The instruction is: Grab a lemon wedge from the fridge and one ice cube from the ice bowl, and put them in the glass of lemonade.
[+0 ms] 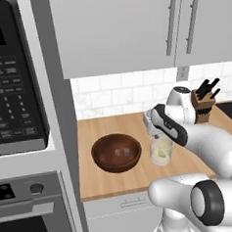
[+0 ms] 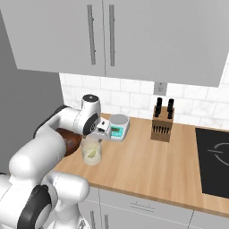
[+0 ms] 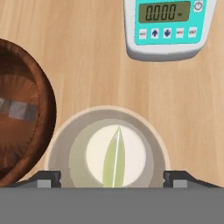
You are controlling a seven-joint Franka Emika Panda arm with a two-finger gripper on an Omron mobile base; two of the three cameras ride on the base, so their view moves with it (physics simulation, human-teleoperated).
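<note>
The glass of lemonade (image 1: 155,158) (image 2: 85,156) (image 3: 146,127) stands on the wooden counter. A pale yellow-green lemon wedge (image 3: 114,158) (image 1: 163,153) lies inside it in the liquid. My gripper (image 1: 155,133) (image 2: 96,137) (image 3: 113,177) hovers just above the glass, open, its fingertips (image 3: 48,177) spread a little narrower than the rim with nothing between them. The dark brown ice bowl (image 1: 104,163) (image 2: 69,144) (image 3: 45,87) sits right beside the glass, with ice cubes (image 1: 123,151) (image 3: 18,109) in it. The fridge is out of view.
A white and teal kitchen scale (image 2: 117,125) (image 3: 168,27) stands behind the glass. A knife block (image 1: 203,105) (image 2: 162,123) is further right, then a black cooktop (image 2: 214,156). The microwave (image 1: 12,76) and oven (image 1: 26,212) column bounds the counter's left.
</note>
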